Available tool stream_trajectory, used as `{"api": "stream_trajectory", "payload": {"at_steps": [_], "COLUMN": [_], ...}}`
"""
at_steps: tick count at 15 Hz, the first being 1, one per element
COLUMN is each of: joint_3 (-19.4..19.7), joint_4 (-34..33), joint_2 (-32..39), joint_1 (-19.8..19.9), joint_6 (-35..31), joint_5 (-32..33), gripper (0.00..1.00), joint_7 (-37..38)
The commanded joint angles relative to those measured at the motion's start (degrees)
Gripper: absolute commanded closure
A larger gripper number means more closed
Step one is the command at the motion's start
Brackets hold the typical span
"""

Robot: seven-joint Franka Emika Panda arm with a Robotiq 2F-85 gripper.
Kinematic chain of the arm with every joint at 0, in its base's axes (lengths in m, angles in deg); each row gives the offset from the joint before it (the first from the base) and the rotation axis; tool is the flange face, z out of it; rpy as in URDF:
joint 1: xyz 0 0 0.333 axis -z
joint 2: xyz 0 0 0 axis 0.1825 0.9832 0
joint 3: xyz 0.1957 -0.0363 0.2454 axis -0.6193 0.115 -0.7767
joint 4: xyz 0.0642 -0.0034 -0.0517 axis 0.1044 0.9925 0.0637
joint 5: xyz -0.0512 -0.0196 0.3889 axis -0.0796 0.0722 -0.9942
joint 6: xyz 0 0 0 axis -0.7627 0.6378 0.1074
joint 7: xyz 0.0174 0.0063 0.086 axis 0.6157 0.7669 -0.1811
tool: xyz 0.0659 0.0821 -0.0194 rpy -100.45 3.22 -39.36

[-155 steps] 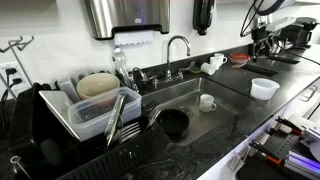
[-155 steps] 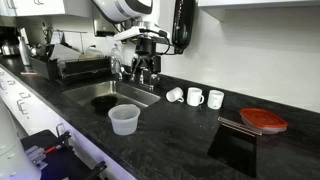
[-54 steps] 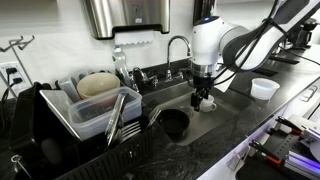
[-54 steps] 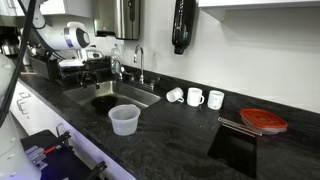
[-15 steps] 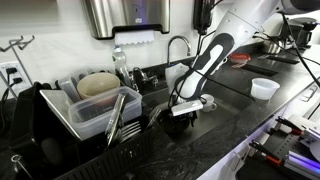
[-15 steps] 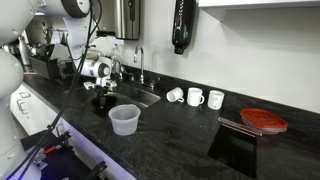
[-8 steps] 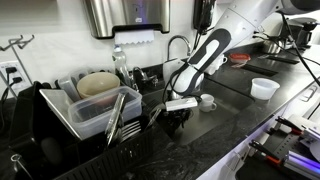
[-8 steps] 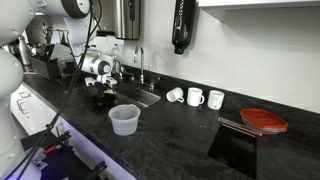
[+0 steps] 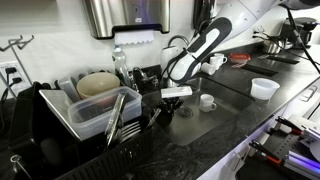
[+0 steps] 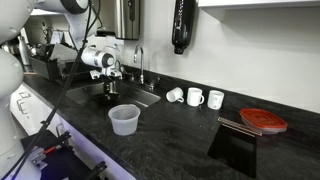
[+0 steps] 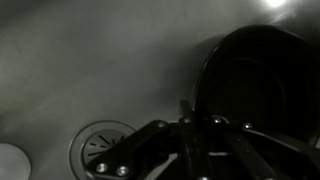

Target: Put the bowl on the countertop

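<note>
My glossy black table ran either side of the grey sink. Over that basin hung the black bowl, with the tool pinching its rim. A white cup sat nearby in the sink.

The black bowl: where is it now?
In the wrist view, the round black bowl fills the upper right, its rim in the end effector, above the grey metal sink basin; the drain lies lower left.

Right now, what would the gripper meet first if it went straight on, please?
Probably the grey metal sink basin, beside its drain; depth is unclear. The gripper holds the round black bowl.
</note>
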Motion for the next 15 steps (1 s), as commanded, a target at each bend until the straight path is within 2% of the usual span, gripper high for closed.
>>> {"api": "stream_trajectory", "payload": {"at_steps": [1,8,15], "joint_3": [0.27,-0.26,0.58], "joint_4": [-1.03,0.35,6.00], "joint_2": [-2.37,-5.17,-9.58], "joint_1": [-1.24,-0.76,0.48], "joint_6": [0.73,-0.19,-2.06], "joint_5": [2.24,3.95,3.93], "gripper": [0.99,0.98,0.98], "joint_7": [0.13,0.05,0.06]}}
